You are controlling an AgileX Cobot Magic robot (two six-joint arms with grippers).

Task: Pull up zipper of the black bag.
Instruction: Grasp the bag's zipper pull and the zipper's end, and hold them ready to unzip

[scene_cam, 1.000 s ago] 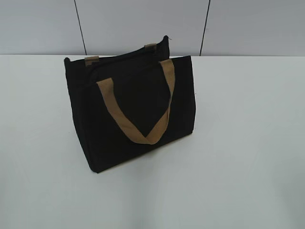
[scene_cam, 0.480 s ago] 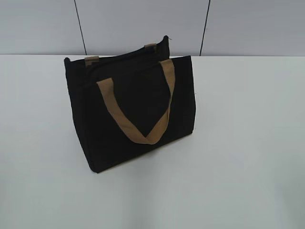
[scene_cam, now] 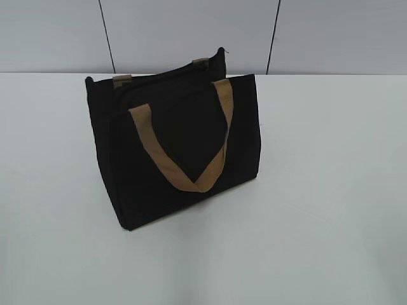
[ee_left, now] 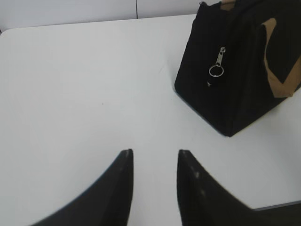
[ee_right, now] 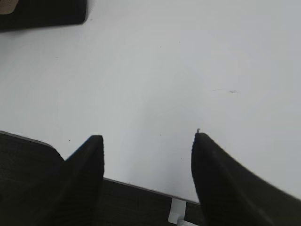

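White table point(scene_cam: 331, 190); black bag point(scene_cam: 184, 133) unmoved since earlier frame.

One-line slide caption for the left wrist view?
Open left gripper hovers over the table, short of the black bag and zipper.

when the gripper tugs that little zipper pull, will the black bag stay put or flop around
The black bag looks like soft fabric, and one handle droops, so the wall would probably buckle under a pull. It stands unheld on a smooth white table, so it may slide or tip. The zipper pull dangles on a ring and will likely swing when touched.
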